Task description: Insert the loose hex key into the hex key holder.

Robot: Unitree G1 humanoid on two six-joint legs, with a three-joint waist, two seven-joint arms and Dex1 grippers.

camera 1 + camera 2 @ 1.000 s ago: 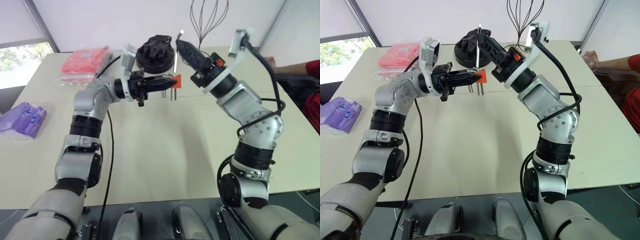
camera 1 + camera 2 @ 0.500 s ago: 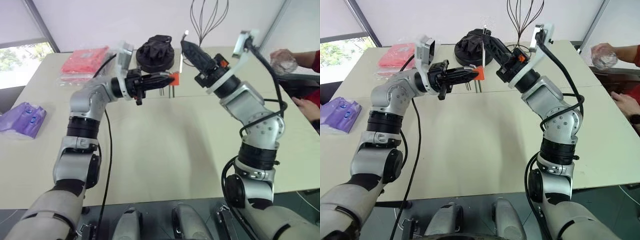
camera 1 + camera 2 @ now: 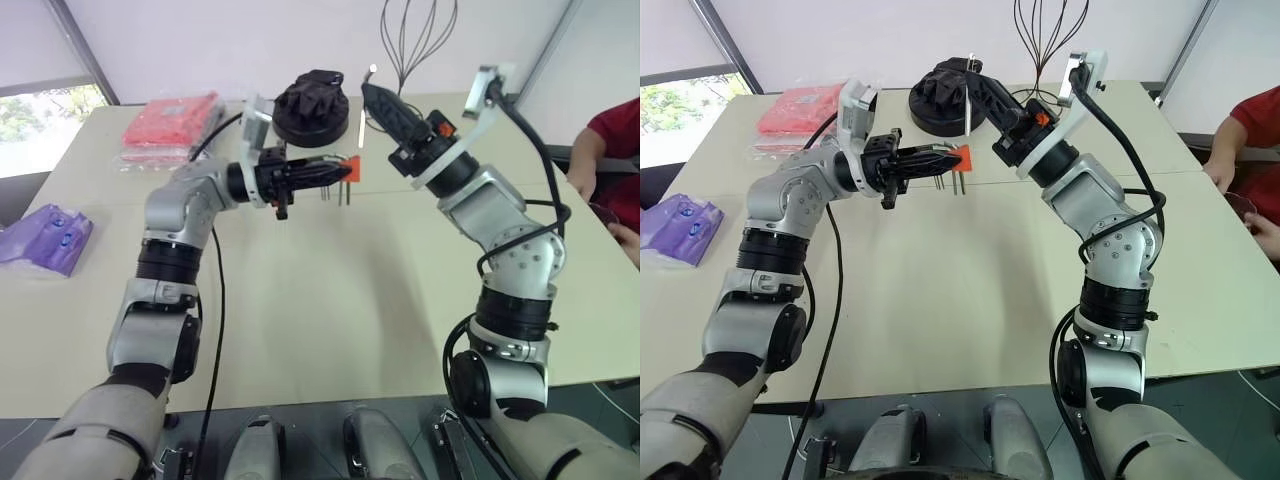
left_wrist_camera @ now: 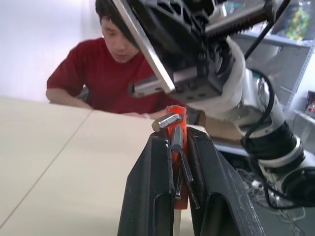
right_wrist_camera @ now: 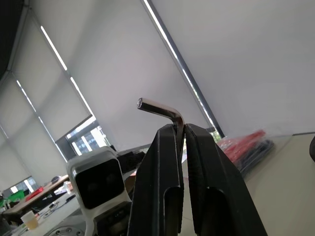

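Both pincers as before: left pincer (image 3: 335, 170) clamped on holder (image 3: 349, 167), right pincer (image 3: 368, 92) pinching key (image 3: 361, 128) (person's hands withdrawn)

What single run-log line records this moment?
left fingers: shut on hex key holder | right fingers: shut on loose hex key | key not yet inserted

Left end effector (image 3: 338, 170) grips the hex key holder (image 3: 349, 167) above the table (image 3: 300, 300).

hex key holder (image 3: 347, 166) left of loose hex key (image 3: 362, 128)
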